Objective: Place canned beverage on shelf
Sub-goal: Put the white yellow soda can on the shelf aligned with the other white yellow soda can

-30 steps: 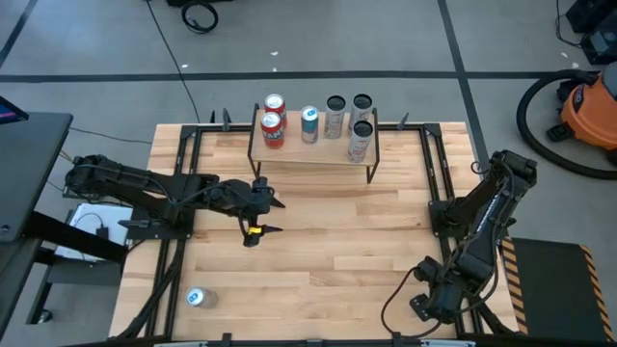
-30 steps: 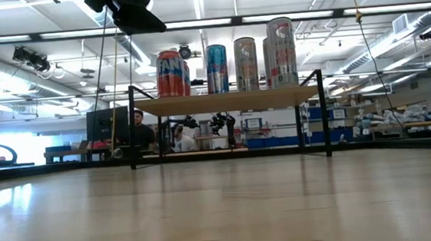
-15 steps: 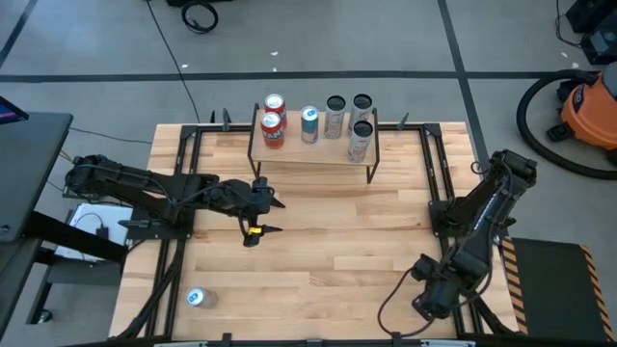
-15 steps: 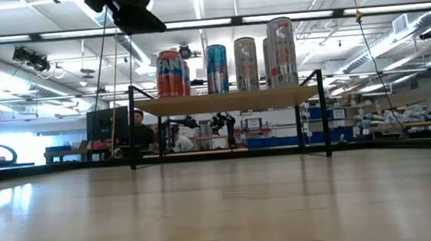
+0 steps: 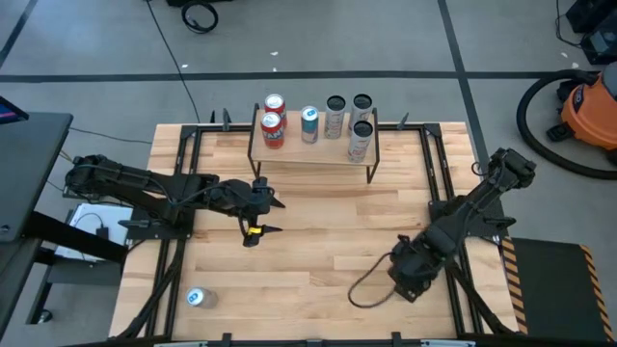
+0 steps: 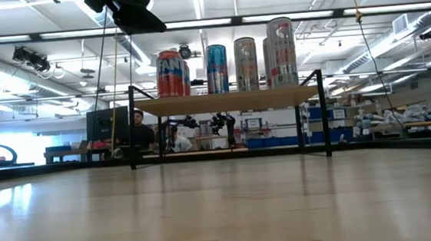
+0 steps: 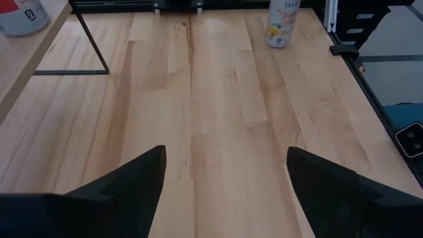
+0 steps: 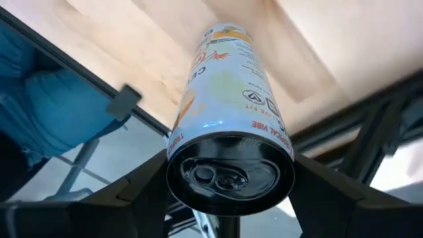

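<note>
A pale wooden desk [image 5: 318, 241] is sitting on a grey floor, an orange vacuum [image 5: 590, 111] at the far right. A lone can [image 5: 196, 299] is standing near the front left corner. The left pincer [image 5: 272, 216] is hovering mid-desk, fingers apart and empty. The shelf [image 5: 313, 145] is carrying six cans at the back. The right pincer [image 8: 228, 192] is clamping a pale slim can [image 8: 228, 125] near the front right.

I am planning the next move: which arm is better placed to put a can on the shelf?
Right: the right claw grips a can; the left claw is open and empty.
</note>
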Controlling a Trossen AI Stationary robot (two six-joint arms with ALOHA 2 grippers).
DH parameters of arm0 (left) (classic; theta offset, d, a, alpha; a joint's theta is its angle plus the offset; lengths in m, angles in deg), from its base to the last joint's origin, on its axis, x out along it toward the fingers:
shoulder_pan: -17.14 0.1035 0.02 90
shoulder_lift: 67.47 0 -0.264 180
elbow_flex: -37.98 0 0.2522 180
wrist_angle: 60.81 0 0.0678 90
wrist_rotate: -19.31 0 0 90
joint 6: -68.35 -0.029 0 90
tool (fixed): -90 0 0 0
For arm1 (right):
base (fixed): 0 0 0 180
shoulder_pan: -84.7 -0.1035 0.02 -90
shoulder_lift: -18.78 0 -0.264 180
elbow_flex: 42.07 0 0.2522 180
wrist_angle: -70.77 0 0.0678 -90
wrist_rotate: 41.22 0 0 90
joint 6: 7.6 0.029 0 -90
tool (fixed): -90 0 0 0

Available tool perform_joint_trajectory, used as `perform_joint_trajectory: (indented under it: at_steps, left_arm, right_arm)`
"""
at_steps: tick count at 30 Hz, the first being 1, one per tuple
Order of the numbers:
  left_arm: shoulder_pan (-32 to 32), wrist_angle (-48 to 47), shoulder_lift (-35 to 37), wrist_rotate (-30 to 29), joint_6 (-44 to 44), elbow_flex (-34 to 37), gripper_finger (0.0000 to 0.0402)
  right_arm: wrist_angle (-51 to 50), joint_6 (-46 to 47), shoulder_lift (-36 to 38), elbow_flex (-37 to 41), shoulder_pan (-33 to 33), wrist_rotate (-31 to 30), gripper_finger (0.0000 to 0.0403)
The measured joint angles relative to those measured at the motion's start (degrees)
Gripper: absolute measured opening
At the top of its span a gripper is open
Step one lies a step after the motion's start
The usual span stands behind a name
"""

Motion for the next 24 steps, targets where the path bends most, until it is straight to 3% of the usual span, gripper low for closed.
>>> perform_joint_trajectory:
  at_steps: [9,24]
  left_arm:
    - [0.0,0.0,0.0,0.0,0.0,0.0,0.0316]
    - [0.0,0.0,0.0,0.0,0.1,0.0,0.0316]
  right_arm:
    - [0.7,-16.5,0.0,-0.1,11.8,-0.4,0.0264]
    - [-2.3,-35.3,-0.2,-1.1,27.4,0.0,0.0264]
